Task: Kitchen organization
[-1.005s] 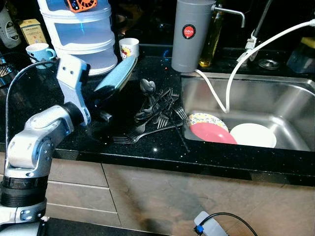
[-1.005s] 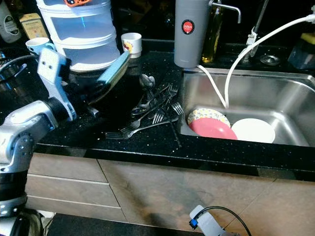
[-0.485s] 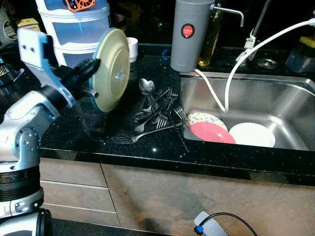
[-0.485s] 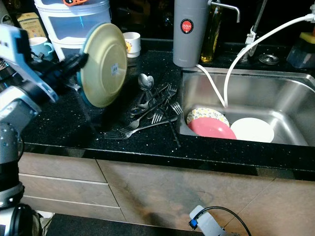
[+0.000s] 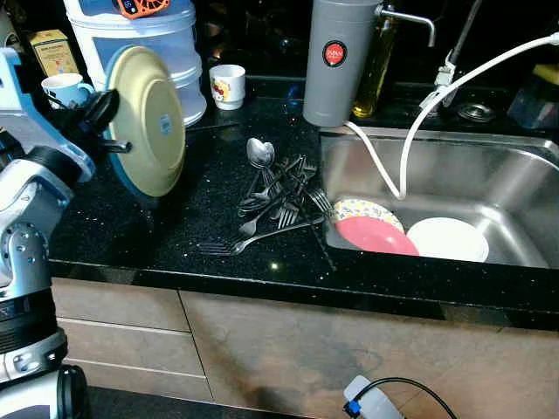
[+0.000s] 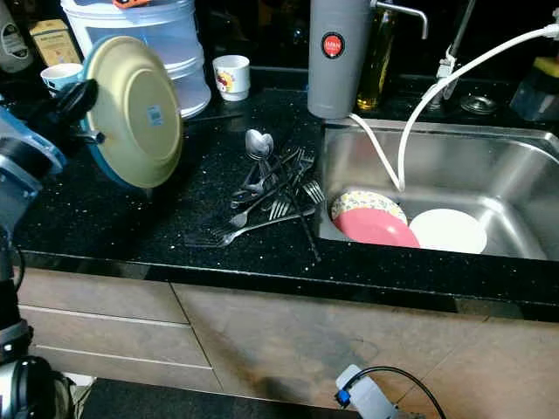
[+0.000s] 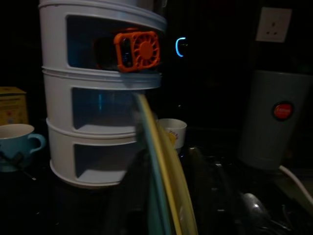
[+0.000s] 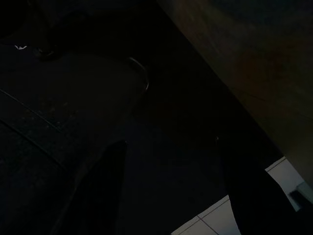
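Note:
My left gripper [image 5: 109,127] is shut on the rim of a cream plate with a teal face [image 5: 148,122]. It holds the plate upright on edge above the left end of the black counter [image 5: 175,249]. In the left wrist view the plate's edge [image 7: 164,186] runs between my two black fingers [image 7: 129,196]. A heap of forks and spoons [image 5: 279,188] lies on the counter beside the steel sink [image 5: 524,161]. In the sink lie a pink plate [image 5: 377,236], a white plate [image 5: 447,239] and a patterned one [image 5: 365,210]. My right gripper [image 8: 171,191] hangs in the dark by the cabinet, open.
A white tiered container [image 5: 166,44] stands behind the held plate, with a blue cup [image 5: 63,89] to its left and a white cup [image 5: 227,85] to its right. A grey filter canister [image 5: 336,61] and a white hose [image 5: 419,113] stand at the sink's back edge.
The left gripper raised the plate off the counter, turned it from a low tilt to upright, and carried it leftward. Cutlery and sink plates have not moved.

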